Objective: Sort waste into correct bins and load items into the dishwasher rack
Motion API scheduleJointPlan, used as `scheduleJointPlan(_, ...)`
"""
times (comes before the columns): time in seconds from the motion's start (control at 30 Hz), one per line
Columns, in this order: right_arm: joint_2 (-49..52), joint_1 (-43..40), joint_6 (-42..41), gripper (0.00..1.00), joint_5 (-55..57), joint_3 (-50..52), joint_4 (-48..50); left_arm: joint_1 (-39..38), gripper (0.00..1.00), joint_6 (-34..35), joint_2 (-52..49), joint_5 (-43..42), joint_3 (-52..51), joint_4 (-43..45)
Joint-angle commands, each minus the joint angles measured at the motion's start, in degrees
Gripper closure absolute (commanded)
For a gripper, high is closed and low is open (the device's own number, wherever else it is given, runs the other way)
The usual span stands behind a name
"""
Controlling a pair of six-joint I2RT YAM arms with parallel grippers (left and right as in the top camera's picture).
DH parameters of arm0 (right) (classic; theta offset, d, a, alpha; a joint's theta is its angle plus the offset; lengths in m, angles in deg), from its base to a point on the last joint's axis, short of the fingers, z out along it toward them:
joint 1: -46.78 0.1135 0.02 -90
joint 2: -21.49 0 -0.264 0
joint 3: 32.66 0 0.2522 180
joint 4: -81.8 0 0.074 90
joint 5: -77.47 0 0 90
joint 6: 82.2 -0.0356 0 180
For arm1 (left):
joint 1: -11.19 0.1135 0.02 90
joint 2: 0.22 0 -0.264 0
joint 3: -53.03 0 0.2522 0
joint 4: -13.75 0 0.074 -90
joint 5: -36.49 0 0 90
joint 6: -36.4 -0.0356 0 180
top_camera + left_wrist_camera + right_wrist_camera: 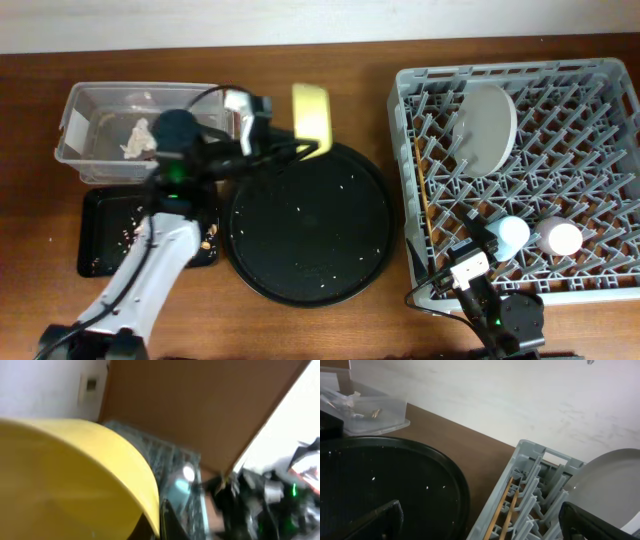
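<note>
My left gripper (292, 148) is shut on the rim of the small yellow bowl (312, 118) and holds it tipped on its side above the back edge of the round black tray. In the left wrist view the yellow bowl (70, 480) fills the left half, pinched at my left gripper (161, 527). The grey dishwasher rack (600, 285) holds the pale plate (487, 125) upright, the light-blue cup (512, 232), the pink cup (560, 237) and the chopsticks (506, 505) along its left side. My right gripper (480, 525) is open and empty at the rack's front left corner (462, 258).
The clear tub (85, 105) at the back left holds a crumpled white tissue (135, 140). The shallow black rectangular tray (95, 205) in front of it holds tan crumbs (128, 236). The large round black tray (310, 225) lies between them and the rack, dotted with small specks.
</note>
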Motion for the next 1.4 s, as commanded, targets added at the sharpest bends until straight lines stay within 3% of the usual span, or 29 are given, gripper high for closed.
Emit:
scheduleJointPlan(0.0, -0.37, -0.35, -0.87, 0.02, -0.55, 0.42, -0.04, -6.54, 1.0, 25.75, -7.89, 16.76, 0.52, 12.55)
scheduleJointPlan(0.1, -0.37, -0.35, -0.87, 0.02, -0.55, 0.42, -0.04, -12.11, 1.0, 34.38, -18.01, 19.15, 6.67, 20.06)
scheduleJointPlan(0.3, -0.37, -0.35, -0.87, 0.02, -0.55, 0.42, -0.04, -21.31, 1.0, 40.61, -36.74, 20.83, 27.74, 19.45)
scheduleJointPlan(0.47, -0.37, -0.35, -0.87, 0.02, -0.55, 0.42, -0.04, -23.5, 0.99, 50.62, -44.85, 26.34, 29.53, 18.82)
scheduleJointPlan(0.57, -0.37, -0.35, -0.87, 0.02, -0.52, 0.42, -0.04, -23.52, 0.91, 50.88, -46.84, 23.67, 29.53, 18.91)
scheduleJointPlan(0.63, -0.37, -0.35, -0.87, 0.02, -0.52, 0.42, -0.04, -23.52, 0.74, 49.03, -47.06, 22.16, 29.53, 18.93)
scheduleJointPlan(0.67, -0.37, -0.35, -0.87, 0.02, -0.55, 0.42, -0.04, -23.43, 0.22, 48.94, -47.04, 21.53, 29.53, 18.93)
scheduleJointPlan(0.7, -0.37, -0.35, -0.87, 0.02, -0.52, 0.42, -0.04, -23.19, 0.0, 48.96, -47.06, 20.87, 29.53, 18.88)
scheduleJointPlan(0.9, -0.37, -0.35, -0.87, 0.02, -0.55, 0.42, -0.04, -17.07, 0.0, 49.22, -47.04, 12.39, 29.53, 18.88)
scheduleJointPlan(1.17, -0.37, -0.35, -0.87, 0.02, -0.55, 0.42, -0.04, -14.69, 0.0, 49.22, -47.04, 7.93, 29.53, 18.51)
scheduleJointPlan(1.37, -0.37, -0.35, -0.87, 0.02, -0.55, 0.42, -0.04, -7.04, 0.0, 49.13, -43.25, 2.62, 29.53, 16.61)
